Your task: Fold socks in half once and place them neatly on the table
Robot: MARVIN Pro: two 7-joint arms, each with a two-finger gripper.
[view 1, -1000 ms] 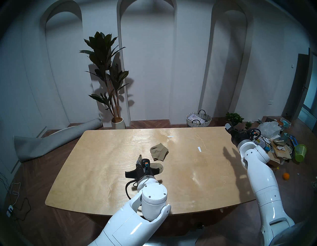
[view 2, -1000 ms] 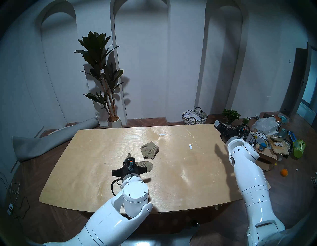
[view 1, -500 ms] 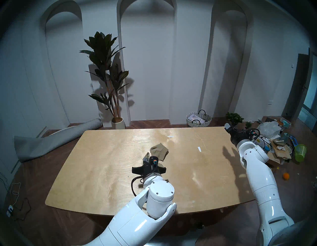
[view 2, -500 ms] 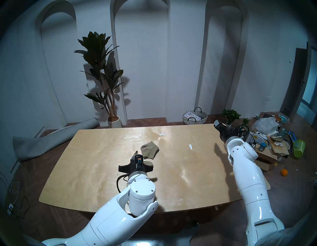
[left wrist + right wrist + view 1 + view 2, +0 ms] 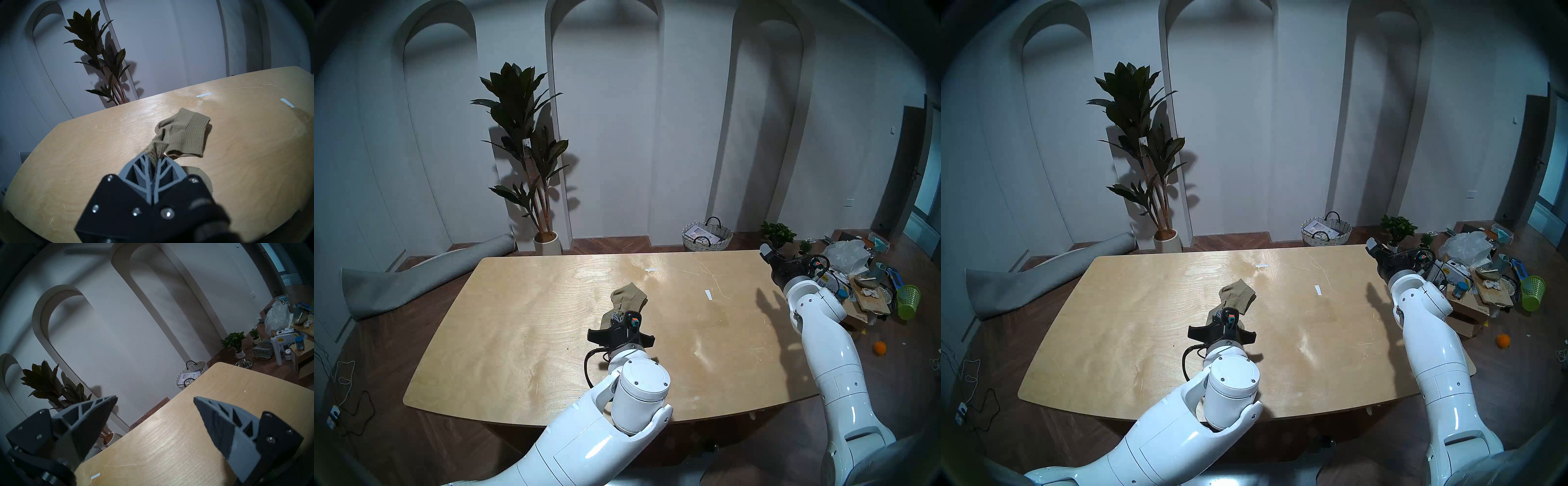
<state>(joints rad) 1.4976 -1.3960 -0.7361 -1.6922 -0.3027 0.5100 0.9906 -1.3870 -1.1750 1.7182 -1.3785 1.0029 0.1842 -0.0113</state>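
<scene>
On the table (image 5: 517, 339), near centre: resting flat, far sock (image 5: 186, 130), already doubled over. Just nearer, being lifted by its ribbed cuff, near sock (image 5: 157, 150), toe end lying on the wood under the left gripper (image 5: 155, 159), jaws pinching tight on the fabric. At the far right corner, hovering clear, right gripper (image 5: 155, 400), jaws standing wide, holding nothing.

Risking, by judgement: dragging the far sock out of its fold, since both fabrics appear to be touching; landing the cuff skewed, giving an uneven fold.

Being hidden by the gripper body: most of the near sock.
</scene>
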